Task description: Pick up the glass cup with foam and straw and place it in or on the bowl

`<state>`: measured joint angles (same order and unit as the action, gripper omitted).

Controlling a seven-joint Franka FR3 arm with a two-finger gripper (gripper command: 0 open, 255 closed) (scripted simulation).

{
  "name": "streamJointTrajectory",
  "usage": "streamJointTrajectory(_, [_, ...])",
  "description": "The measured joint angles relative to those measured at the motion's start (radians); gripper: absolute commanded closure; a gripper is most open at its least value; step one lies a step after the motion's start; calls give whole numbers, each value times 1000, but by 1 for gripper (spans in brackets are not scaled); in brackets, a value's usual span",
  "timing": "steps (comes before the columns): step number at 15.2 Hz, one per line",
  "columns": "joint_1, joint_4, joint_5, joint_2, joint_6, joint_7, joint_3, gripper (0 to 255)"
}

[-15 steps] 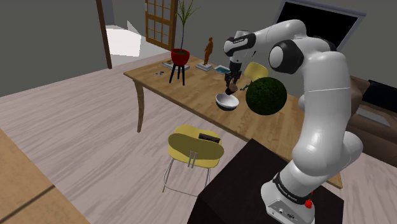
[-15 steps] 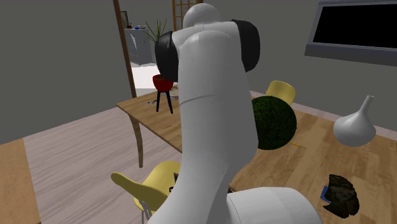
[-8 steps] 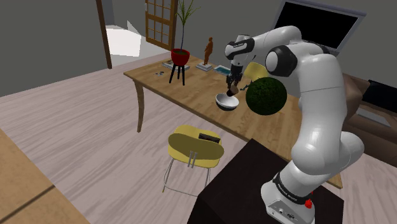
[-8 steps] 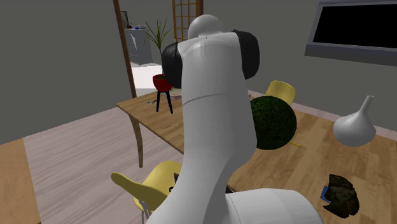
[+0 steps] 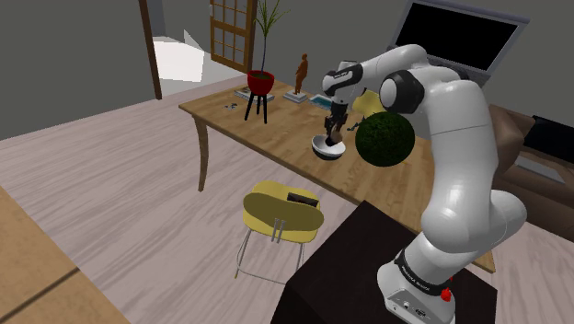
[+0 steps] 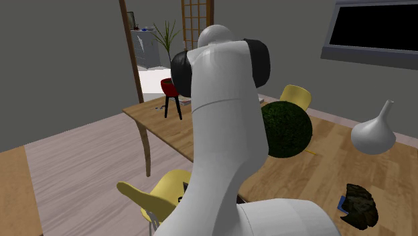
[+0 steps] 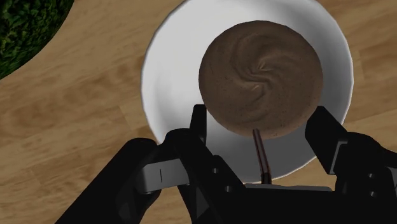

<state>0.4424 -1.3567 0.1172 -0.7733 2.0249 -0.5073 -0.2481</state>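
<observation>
While the white arm [image 5: 457,156] reaches from its dark stand [image 5: 368,267] out over the wooden bench [image 5: 276,129], the black jaws point downward and are closed on the cup [image 7: 261,76], one jaw pressed against each side of it; the cup's top is a swirl of brown foam [image 7: 273,57], and a thin dark straw [image 7: 261,153] leans out of it toward the hand; directly under the cup sits a white bowl [image 7: 167,70], and in the wrist view the cup lies well within the bowl's rim, a little off its middle; in the shoulder view the cup hangs low over the bowl, though whether its base touches the bowl's inside I cannot tell; the bowl itself rests on the bench, just beside a leafy dark green ball [image 5: 384,139] that stands on the shoulder view's right of it; farther along the bench, toward the shoulder view's left, a red plant pot [image 5: 259,83] sits on a small black stool [image 5: 256,109], with a brown figurine [image 5: 301,72] near it; a yellow chair [image 5: 281,214] stands on the pale plank floor [image 5: 120,193] at the bench's near edge; in the second exterior view the arm's white bulk stands in front, with the green ball to its right, and beyond that a white long-necked vase [image 6: 372,136] and a dark lumpy object [image 6: 360,203] rest on the bench, well apart from each other.
</observation>
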Motion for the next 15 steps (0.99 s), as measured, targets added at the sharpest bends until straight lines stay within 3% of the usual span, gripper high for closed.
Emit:
streamJointTrajectory(7, [0,-9,2,-7,17,-1,1,255])
streamJointTrajectory(8, [0,-9,2,-7,17,-1,1,0])
streamJointTrajectory(15, [-2,-3,1,-3,7,2,1,0])
